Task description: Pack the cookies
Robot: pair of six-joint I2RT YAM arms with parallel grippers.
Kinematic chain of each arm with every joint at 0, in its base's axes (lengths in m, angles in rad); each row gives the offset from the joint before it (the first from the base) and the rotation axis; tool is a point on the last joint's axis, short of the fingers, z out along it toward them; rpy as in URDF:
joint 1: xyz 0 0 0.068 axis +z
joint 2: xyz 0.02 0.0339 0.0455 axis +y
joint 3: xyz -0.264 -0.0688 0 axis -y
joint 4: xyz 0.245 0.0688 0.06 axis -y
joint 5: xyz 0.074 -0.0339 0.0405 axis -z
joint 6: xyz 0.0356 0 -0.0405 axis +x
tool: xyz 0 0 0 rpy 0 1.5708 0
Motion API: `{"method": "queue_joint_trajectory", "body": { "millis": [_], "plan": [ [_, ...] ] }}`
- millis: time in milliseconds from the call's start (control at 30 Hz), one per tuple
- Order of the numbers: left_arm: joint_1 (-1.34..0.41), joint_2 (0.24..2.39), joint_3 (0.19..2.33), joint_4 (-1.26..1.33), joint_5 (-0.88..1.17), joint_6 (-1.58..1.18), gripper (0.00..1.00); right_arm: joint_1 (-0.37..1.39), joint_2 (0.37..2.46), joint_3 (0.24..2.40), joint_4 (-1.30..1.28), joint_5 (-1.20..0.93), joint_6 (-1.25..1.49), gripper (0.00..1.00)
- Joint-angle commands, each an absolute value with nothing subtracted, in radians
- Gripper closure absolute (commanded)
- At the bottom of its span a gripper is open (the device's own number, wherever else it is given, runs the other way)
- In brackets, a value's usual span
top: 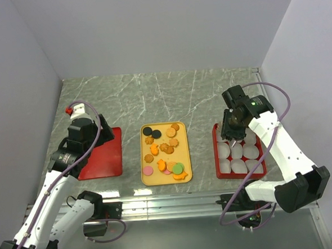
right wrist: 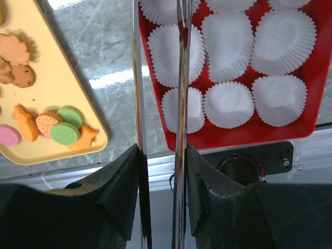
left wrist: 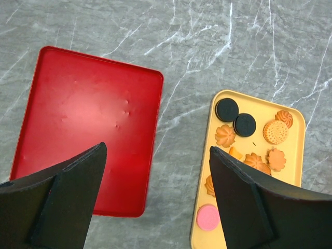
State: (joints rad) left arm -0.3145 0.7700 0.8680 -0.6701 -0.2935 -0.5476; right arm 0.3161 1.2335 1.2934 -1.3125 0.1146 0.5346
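Right wrist: tweezers in right tool

Table I'm bolted to: grey marble-look top with white veining, flat, with a metal rail along its near edge. Three things sit directly on it, in a rough row. Yellow tray is in the middle, long side running near to far, near end just short of the rail. Flat red tray lies left of the yellow tray, slightly skewed to it, not touching, a strip of marble showing between. Red box sits right of the yellow tray, also apart from it, roughly parallel, its near end about level with the yellow tray's.
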Motion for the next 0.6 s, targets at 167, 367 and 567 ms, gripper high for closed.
{"method": "queue_joint_trajectory", "body": {
  "millis": [167,367,567],
  "plan": [
    [-0.324,0.759,0.868,-0.647,-0.301,-0.571,0.13,0.310,1.256,1.292,-1.267,0.123,0.546,0.62],
    [-0.324,0.758,0.870,-0.649,-0.304,-0.571,0.13,0.313,1.261,1.290,-1.273,0.130,0.549,0.48],
    [-0.325,0.759,0.870,-0.650,-0.305,-0.572,0.13,0.311,1.261,1.292,-1.281,0.141,0.554,0.41]
  ]
}}
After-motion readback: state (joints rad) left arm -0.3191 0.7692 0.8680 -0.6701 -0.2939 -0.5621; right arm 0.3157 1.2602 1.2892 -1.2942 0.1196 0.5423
